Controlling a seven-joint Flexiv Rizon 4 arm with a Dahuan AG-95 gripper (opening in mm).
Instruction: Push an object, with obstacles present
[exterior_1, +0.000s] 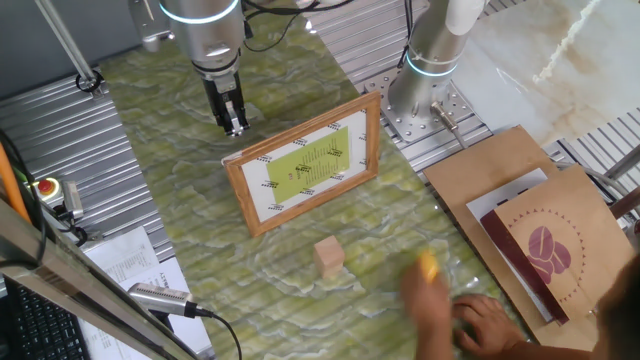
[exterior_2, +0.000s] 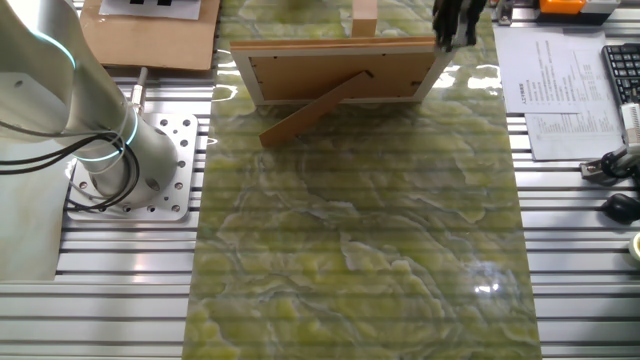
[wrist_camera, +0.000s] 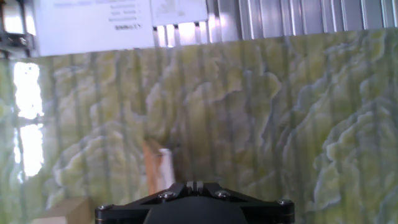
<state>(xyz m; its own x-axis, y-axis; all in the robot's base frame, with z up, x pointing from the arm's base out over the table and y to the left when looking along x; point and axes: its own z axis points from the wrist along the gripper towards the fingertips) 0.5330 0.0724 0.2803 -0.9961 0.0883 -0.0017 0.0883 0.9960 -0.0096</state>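
Note:
The small pale wooden block (exterior_1: 329, 256) stands on the green marbled mat, in front of the wooden picture frame (exterior_1: 305, 165). The frame is propped upright on its back stand (exterior_2: 310, 108), and the block's top (exterior_2: 364, 14) shows just beyond it. My gripper (exterior_1: 233, 125) hangs behind the frame's left corner, fingers together and holding nothing. In the hand view the shut fingertips (wrist_camera: 194, 185) sit at the bottom edge, with the frame's corner (wrist_camera: 155, 167) just ahead. A small orange-yellow piece (exterior_1: 428, 267) lies to the right of the block, with a person's hand (exterior_1: 475, 320) at it.
A second arm's base (exterior_1: 430, 60) stands at the back right on a metal plate. Brown cardboard and a paper bag (exterior_1: 545, 245) lie to the right. Printed sheets (exterior_2: 560, 95) and a keyboard (exterior_2: 622, 70) lie beside the mat.

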